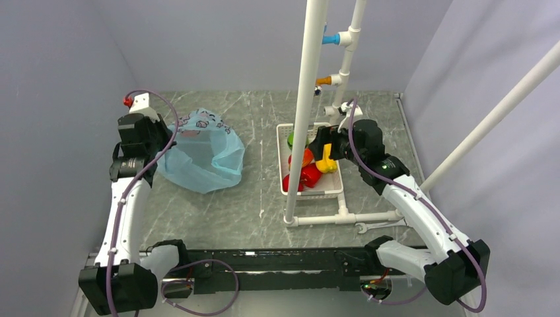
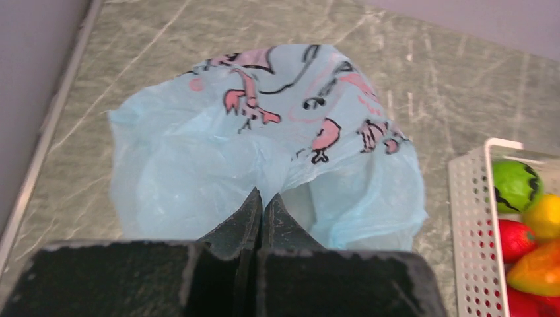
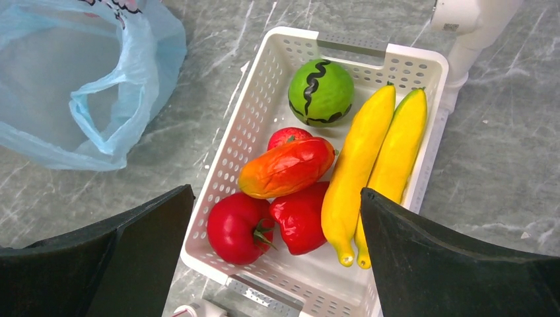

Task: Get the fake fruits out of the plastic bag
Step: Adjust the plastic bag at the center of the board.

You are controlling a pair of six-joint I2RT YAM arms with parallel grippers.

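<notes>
The left gripper is pinching shut on the left side of the plastic bag, which is lying toward the table's left edge. The right gripper is hanging wide open and empty above the fake fruits, which are sitting in the white basket right of the bag.

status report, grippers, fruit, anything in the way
Left gripper shut at left edge of plastic bag, grip unclear. Right gripper open above white basket. Fake fruits in basket, none visible in bag. White pipe stand beside basket.
</notes>
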